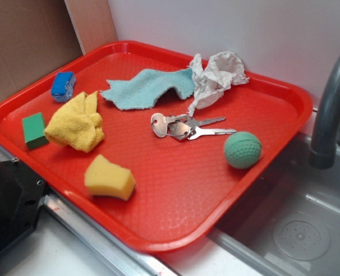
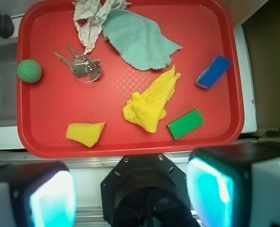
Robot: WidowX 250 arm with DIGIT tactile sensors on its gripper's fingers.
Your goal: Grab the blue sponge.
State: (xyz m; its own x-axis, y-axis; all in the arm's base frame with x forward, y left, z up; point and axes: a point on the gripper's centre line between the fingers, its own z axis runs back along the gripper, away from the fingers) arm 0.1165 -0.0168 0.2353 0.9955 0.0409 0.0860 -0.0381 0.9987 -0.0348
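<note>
From left to right in the wrist view, the red textured tray (image 2: 130, 146) carries a dimpled green ball (image 2: 29, 71), metal keys (image 2: 83, 67), a wedge-cut yellow sponge (image 2: 85, 133), a crumpled yellow cloth (image 2: 150, 105), a green sponge block (image 2: 185, 124) and, farthest right, the blue sponge (image 2: 213, 72). The claw (image 2: 130, 191) hangs above the tray's near edge, spread wide with nothing between its 2 pads. The blue sponge lies well ahead and to the right near the tray's right rim, its long axis diagonal, soft and round-cornered.
</note>
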